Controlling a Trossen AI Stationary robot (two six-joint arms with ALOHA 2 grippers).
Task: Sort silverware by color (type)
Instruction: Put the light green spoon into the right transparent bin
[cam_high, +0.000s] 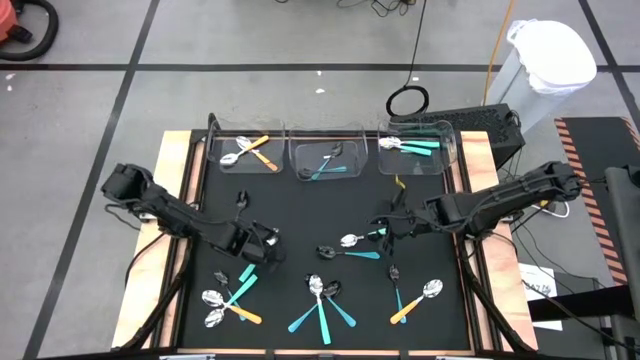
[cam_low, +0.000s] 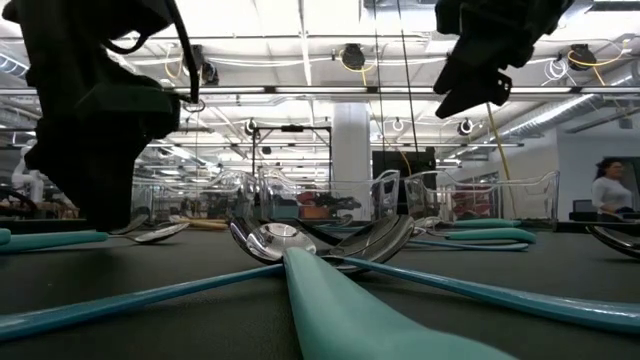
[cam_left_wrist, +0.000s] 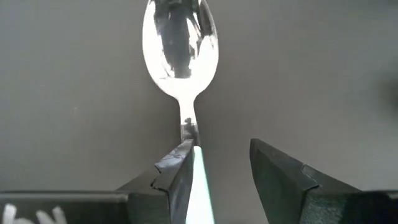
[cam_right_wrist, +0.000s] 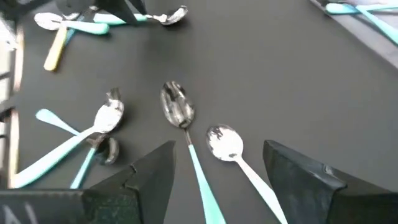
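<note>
Several spoons with teal or orange handles lie scattered on the black mat (cam_high: 300, 215). My left gripper (cam_high: 262, 245) is low over the mat's left half and open. In its wrist view, a silver-bowled spoon (cam_left_wrist: 180, 46) lies ahead, and its teal handle (cam_left_wrist: 199, 186) runs back between the fingers, close to one of them. My right gripper (cam_high: 390, 225) hangs open above the mat's right half. Below it lie two teal-handled spoons, one with a dark bowl (cam_right_wrist: 177, 109) and one with a silver bowl (cam_right_wrist: 224, 143). My left gripper has the spoon's teal handle (cam_left_wrist: 198, 177) running along the inner side of one finger (cam_left_wrist: 177, 180), while the other finger (cam_left_wrist: 280, 180) stands well apart from it. The spoon seems to lie flat on the mat. I cannot tell whether the finger touches the handle.
Three clear bins stand along the mat's far edge: the left bin (cam_high: 245, 150) holds orange spoons, the middle bin (cam_high: 325, 158) and the right bin (cam_high: 415, 148) teal ones. More spoons lie near the near edge (cam_high: 320, 300) (cam_high: 415, 300) (cam_high: 228, 305). A wooden frame (cam_high: 478, 200) borders the mat.
</note>
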